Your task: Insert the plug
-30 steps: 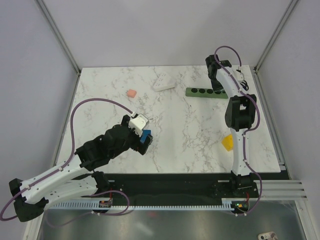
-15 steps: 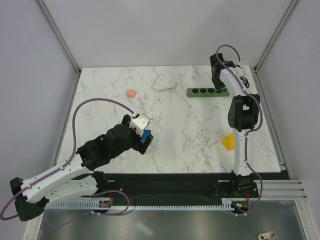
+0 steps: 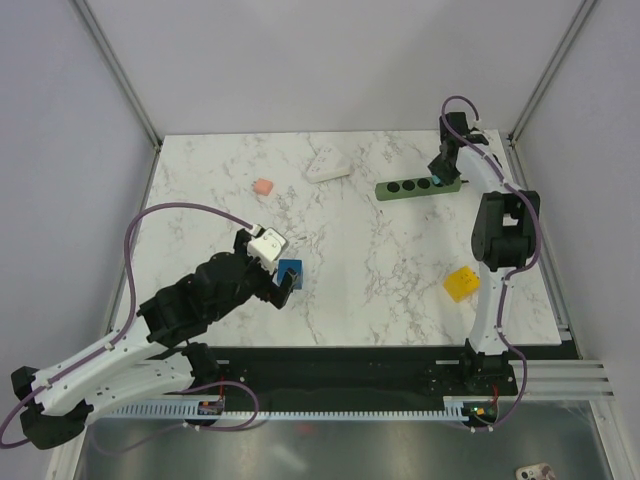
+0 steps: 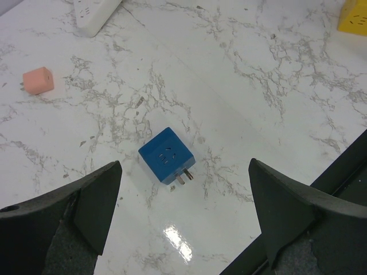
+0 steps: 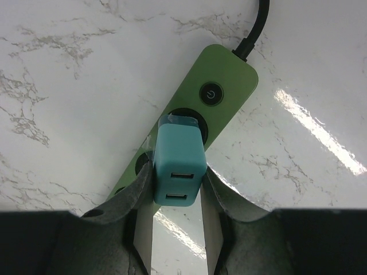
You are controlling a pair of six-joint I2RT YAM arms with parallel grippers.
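The plug (image 3: 290, 270), a bright-blue cube with two metal prongs, lies on the marble table (image 3: 380, 250) with nothing holding it. In the left wrist view the plug (image 4: 166, 156) rests just beyond my left gripper (image 4: 184, 189), which is wide open and holds nothing. My right gripper (image 5: 178, 195) is shut on a teal charger block (image 5: 179, 163) with two USB ports. The block's far end meets the socket beside the power button of the green power strip (image 5: 226, 86). From above, the right gripper (image 3: 445, 172) stands over the strip's (image 3: 415, 186) right end.
A pink block (image 3: 263, 187) and a white power strip (image 3: 327, 167) lie at the back left of the table. A yellow block (image 3: 460, 283) sits near the right arm. The green strip's black cable (image 5: 258, 28) leads off to the back right.
My left arm has risen slightly, and more of the plug now shows from above. The right gripper has turned, and the green strip now lies slightly tilted.
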